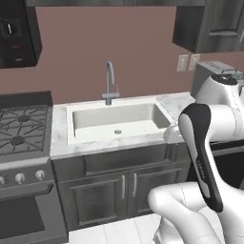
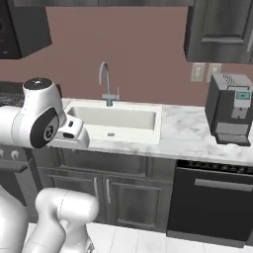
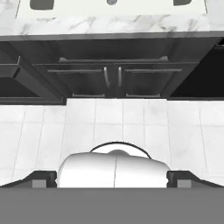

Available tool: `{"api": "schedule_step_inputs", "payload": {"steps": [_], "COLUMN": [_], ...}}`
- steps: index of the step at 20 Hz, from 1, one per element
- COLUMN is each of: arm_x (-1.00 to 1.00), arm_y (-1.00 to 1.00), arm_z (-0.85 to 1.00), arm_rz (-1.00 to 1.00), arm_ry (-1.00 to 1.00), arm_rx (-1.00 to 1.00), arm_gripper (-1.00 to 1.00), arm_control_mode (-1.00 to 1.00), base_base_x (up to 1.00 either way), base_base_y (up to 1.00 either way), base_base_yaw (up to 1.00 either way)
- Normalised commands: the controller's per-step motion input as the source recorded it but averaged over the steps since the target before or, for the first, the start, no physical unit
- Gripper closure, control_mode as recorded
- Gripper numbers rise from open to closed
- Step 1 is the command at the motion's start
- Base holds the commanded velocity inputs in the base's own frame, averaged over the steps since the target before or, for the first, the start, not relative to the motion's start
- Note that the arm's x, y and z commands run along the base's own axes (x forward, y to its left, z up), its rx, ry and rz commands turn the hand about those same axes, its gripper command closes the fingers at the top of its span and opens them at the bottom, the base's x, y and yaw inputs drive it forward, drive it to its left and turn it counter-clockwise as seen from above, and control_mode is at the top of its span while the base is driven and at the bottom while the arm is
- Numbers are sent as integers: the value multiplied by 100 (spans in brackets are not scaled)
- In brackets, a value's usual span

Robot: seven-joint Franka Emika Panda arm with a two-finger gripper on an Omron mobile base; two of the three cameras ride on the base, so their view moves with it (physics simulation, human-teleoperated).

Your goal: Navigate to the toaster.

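Toaster-bound robot faces a white rectangular sink (image 2: 116,121) in veined marble counter (image 2: 188,133); boxy grey coffee machine (image 2: 230,108) right; gripper state unclear.

Wall (image 1: 143,43) dusty pink-brown. Counter (image 2: 188,133) white marble with grey veining. Sink (image 1: 116,119) off-white, faucet (image 1: 110,81) silver-grey. Cabinets (image 1: 114,186) dark charcoal with silver handles. Stove (image 1: 21,128) black grates, dark grey front, silver knobs. Coffee machine (image 2: 230,108) grey, small blue-green screen. Dishwasher (image 2: 212,202) black. Floor (image 3: 131,127) white tiles with faint grey grout lines. Wall sockets (image 2: 197,72) cream.
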Motion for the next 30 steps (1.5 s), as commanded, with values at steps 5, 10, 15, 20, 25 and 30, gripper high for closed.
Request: {"api": "schedule_step_inputs", "payload": {"steps": [5, 10, 15, 20, 25, 30], "arm_x": [0, 0, 0, 0, 0, 0], "arm_y": [0, 0, 0, 0, 0, 0], "arm_z": [0, 0, 0, 0, 0, 0], "arm_rz": [0, 0, 0, 0, 0, 0], "arm_ry": [0, 0, 0, 0, 0, 0], "arm_rx": [0, 0, 0, 0, 0, 0], "arm_gripper": [-100, -100, -100, -100, -100, -100], "arm_control_mode": [100, 100, 100, 100, 100, 100], "base_base_x": [-25, -1, 0, 6, 13, 19], "base_base_y": [-100, -100, -100, -100, -100, -93], "base_base_yaw": [23, 10, 0, 0, -8, -25]}}
